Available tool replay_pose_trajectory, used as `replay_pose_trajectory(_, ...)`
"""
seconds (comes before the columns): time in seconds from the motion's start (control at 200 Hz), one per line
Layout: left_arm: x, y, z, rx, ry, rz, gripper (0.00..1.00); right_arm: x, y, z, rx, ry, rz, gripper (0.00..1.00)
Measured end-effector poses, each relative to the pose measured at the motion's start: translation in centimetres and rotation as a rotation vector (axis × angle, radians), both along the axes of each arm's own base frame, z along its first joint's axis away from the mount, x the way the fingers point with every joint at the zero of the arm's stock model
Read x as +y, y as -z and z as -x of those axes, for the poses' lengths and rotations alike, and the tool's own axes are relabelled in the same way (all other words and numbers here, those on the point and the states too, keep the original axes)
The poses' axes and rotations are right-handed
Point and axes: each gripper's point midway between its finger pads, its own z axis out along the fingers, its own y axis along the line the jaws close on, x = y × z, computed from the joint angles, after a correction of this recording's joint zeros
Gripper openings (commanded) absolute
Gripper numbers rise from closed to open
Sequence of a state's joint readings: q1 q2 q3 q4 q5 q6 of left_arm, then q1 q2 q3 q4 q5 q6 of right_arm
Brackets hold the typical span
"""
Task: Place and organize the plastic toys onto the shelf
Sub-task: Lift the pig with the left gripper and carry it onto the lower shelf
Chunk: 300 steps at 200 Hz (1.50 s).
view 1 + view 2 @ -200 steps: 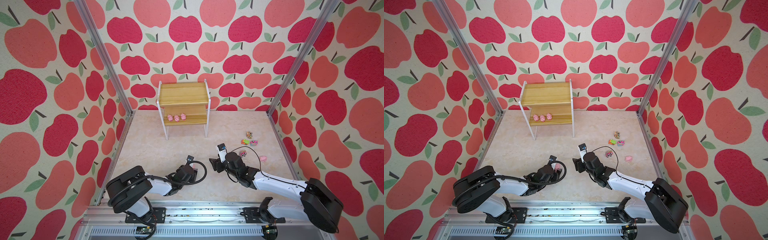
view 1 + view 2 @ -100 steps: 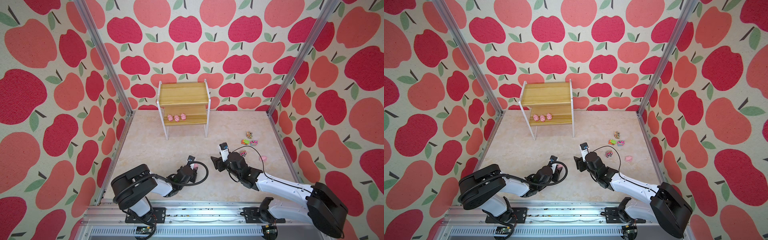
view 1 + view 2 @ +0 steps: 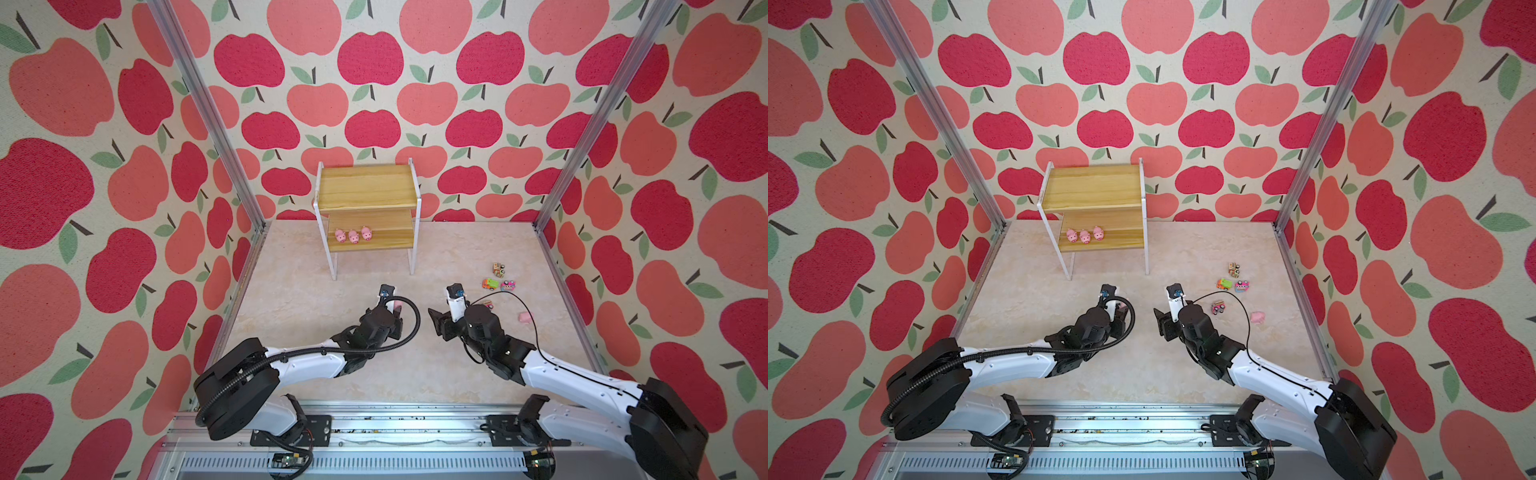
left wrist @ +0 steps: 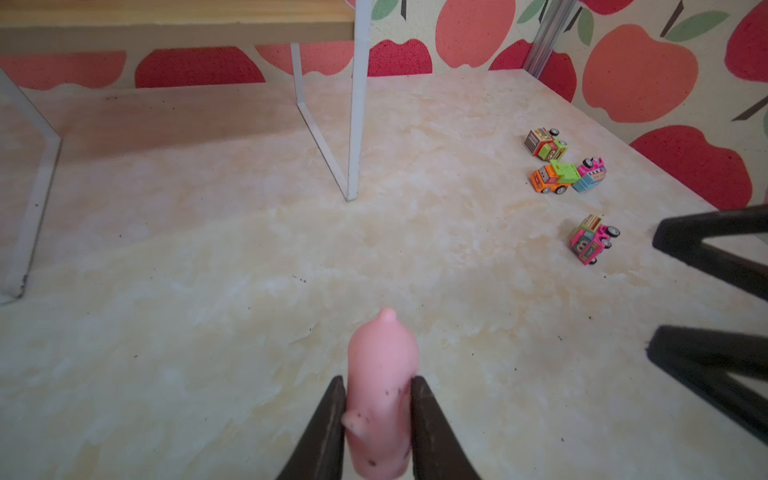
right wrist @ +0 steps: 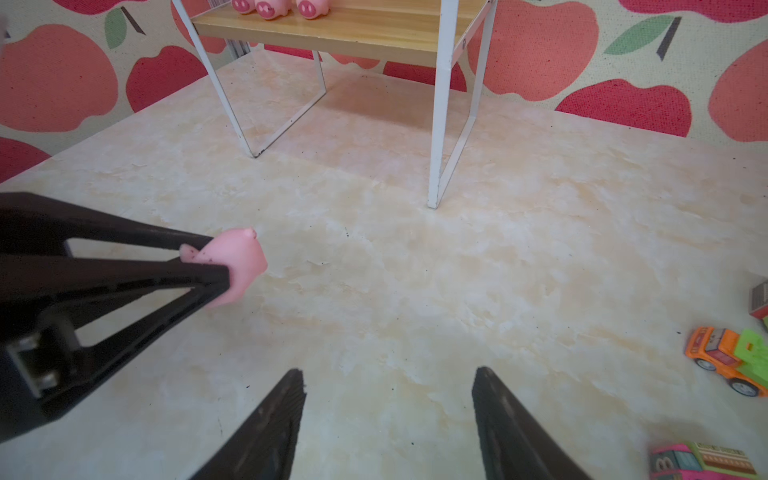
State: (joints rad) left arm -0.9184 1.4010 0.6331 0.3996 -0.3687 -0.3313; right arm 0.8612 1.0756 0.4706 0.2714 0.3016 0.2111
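Though three pigs [image 3: 353,237] are set on the shelf [image 3: 368,189] and a fourth pig [image 4: 382,353] is clamped in the left gripper [image 4: 378,384], four trucks [image 3: 490,284] and another pig [image 3: 525,318] are left right of the shelf; the right gripper [image 5: 388,386] is held open, empty.

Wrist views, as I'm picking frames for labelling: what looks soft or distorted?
Left wrist view: the held pig and the jaws around it are soft, the trucks farther off crisper. Right wrist view: its own jaws blur at the near edge, and the shelf legs splay, wide-angle distortion.
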Motion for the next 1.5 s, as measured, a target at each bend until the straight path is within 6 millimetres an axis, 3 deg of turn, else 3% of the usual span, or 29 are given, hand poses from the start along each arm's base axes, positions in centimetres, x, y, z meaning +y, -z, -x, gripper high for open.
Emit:
replay_pose_trajectory(0.19, 1.2, -3.6, -3.2, 0.008, -0.089, -0.002, 0.29, -0.2, -0.8, 0.0, -0.028, -0.004, 0.003, 0.67)
replay_pose_trajectory(0.37, 2.9, -5.7, -6.6, 0.012, -0.172, -0.008, 0.29, -0.3, -1.1, 0.2, -0.044, -0.018, 0.006, 0.67)
replay_pose_trajectory(0.59, 3.9, -5.9, -10.3, 0.024, -0.232, -0.047, 0.29, -0.4, -0.8, 0.8, -0.046, -0.042, 0.006, 0.67)
replay_pose_trajectory(0.92, 2.9, -5.8, -15.1, 0.019, -0.252, -0.088, 0.3, -0.5, -1.6, 1.8, -0.064, -0.083, -0.033, 0.67)
replay_pose_trajectory(1.501, 3.0, -7.1, -18.9, -0.007, -0.276, -0.099, 0.29, -0.3, -1.9, 2.2, -0.103, -0.124, -0.024, 0.67)
